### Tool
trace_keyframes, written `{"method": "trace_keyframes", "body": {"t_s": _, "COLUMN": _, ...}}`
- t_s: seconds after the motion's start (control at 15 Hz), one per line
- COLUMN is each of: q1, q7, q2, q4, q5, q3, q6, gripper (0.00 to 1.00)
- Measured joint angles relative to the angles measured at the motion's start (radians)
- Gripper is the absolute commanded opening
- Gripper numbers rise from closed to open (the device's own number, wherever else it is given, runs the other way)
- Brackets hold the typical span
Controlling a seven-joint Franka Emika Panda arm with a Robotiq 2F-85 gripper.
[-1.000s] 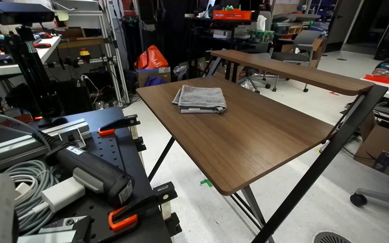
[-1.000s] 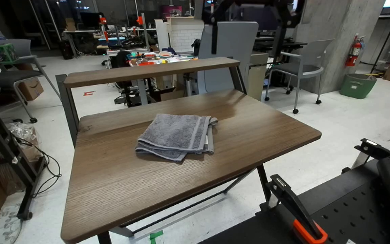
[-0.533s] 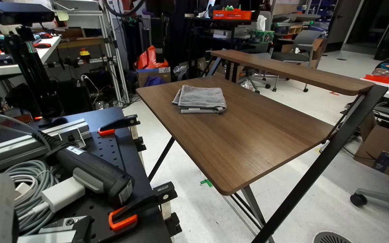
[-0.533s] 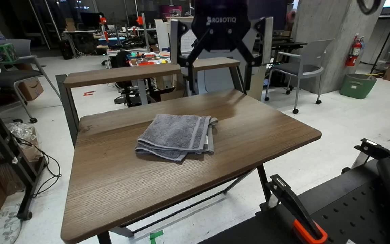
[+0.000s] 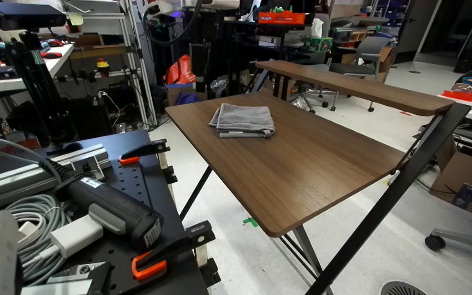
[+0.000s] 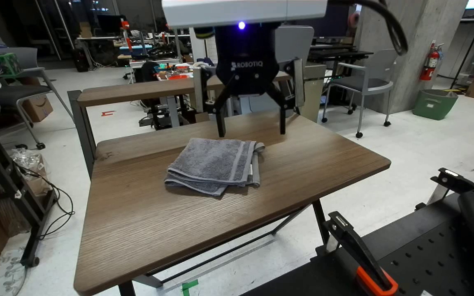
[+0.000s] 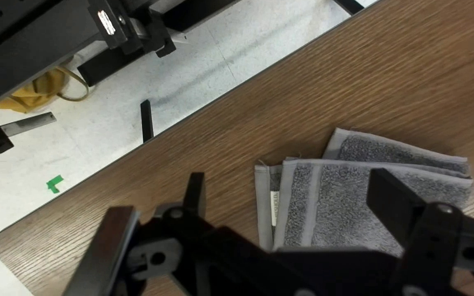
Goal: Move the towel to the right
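The towel is a grey folded cloth lying flat on the brown tabletop, seen in both exterior views (image 5: 244, 119) (image 6: 212, 162) and in the wrist view (image 7: 344, 201). Its layered edges and a small white label show in the wrist view. My gripper (image 6: 252, 132) is open and empty, pointing down above the table, its fingertips apart from the towel. In the wrist view the gripper (image 7: 288, 176) has one finger (image 7: 393, 201) over the towel and the other finger (image 7: 194, 193) over bare wood beside the labelled edge. The gripper body hides the towel's lower part there.
The brown tabletop (image 6: 138, 226) has a raised shelf (image 6: 159, 88) along one long side, held by slanted black legs (image 5: 391, 196). A black bench (image 5: 158, 205) with orange-handled clamps (image 5: 150, 268), a cable coil and a dark handheld device (image 5: 113, 205) stands beside the table.
The arm and open gripper have come down from the top of the exterior views and now hang lower, closer to the towel. The towel has not moved.
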Motion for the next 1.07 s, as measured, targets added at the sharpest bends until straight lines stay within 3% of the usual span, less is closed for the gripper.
{"method": "trace_keyframes", "body": {"t_s": 1.07, "q1": 0.103, "q7": 0.04, "q2": 0.326, "q4": 0.257, "q5": -0.007, "q3": -0.133, "q6": 0.176, "gripper": 1.0}}
